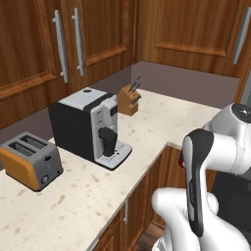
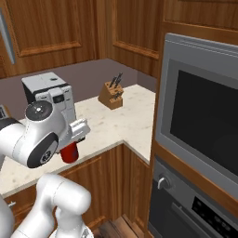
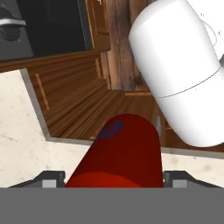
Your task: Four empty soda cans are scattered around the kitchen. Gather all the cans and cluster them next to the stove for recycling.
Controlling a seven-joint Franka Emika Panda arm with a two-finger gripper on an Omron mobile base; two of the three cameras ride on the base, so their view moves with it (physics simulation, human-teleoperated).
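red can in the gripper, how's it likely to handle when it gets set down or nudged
The red can sits between the gripper's fingers; its smooth rounded wall looks slippery, so it may slide in a loose hold. It is cylindrical, so on its side it would probably roll. Narrow and upright, a nudge on the counter could tip it.

No legible text or labels anywhere.

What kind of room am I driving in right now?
A home kitchen, by the look of it: a toaster and coffee machine on a speckled counter, wooden cabinets, and a built-in oven.
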